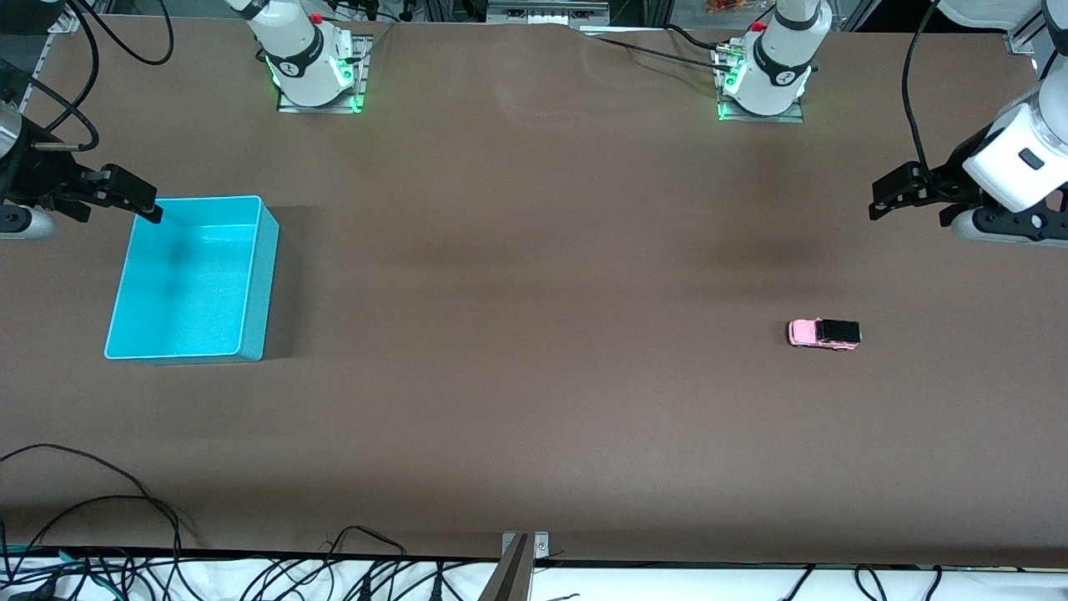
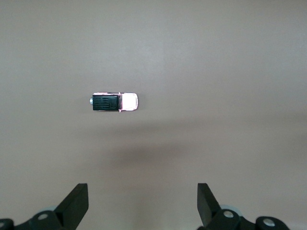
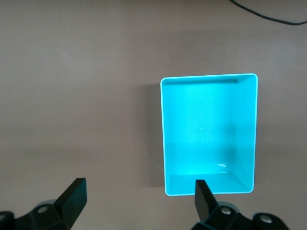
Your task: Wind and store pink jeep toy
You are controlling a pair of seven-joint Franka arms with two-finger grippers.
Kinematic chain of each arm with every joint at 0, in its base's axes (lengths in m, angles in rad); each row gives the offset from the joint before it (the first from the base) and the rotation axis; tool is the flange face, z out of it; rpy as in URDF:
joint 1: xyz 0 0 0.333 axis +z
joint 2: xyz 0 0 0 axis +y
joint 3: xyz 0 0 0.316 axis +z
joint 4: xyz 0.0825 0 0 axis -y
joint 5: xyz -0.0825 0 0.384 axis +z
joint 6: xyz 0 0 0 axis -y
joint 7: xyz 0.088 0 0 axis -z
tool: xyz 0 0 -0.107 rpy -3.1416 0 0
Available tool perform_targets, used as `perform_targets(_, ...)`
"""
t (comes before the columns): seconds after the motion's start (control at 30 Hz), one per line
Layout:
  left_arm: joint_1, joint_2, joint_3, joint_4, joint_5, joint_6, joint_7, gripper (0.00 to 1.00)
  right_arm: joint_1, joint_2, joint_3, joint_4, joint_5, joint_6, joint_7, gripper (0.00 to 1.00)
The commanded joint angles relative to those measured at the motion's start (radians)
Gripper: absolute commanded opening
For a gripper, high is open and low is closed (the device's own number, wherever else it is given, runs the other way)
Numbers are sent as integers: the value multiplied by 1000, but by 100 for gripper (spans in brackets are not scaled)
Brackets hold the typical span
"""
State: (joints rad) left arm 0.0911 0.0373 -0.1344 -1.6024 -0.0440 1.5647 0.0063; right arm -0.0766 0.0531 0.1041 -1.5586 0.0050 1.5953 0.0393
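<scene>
Both jaws spread; pink jeep toy on table.

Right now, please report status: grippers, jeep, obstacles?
Left gripper open, raised at its table end. Right gripper open by turquoise bin, bin empty. Pink jeep toy on table, untouched. Nothing in the way.

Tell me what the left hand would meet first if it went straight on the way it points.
Probably bare table: the open left hand points down, and the pink jeep toy sits off its line.
</scene>
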Motion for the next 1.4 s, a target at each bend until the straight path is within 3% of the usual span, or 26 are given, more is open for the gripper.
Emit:
perform_targets(0.0,6,16,-4,41,15,-21,20,100,-8,-16,0,-15,18,-3,-1,100)
perform_targets(0.53,15,18,-2,41,18,-21,55,100,-8,-16,0,-15,20,-3,1,100)
perform_targets(0.8,59,59,1,42,16,-15,450,100,-8,-16,0,-15,20,-3,1,100)
perform_targets(1.07,78,107,1,42,19,-11,682,100,-8,-16,0,-15,20,-3,1,100)
perform_targets(1.37,78,154,-4,32,125,44,915,100,-8,-16,0,-15,20,-3,1,100)
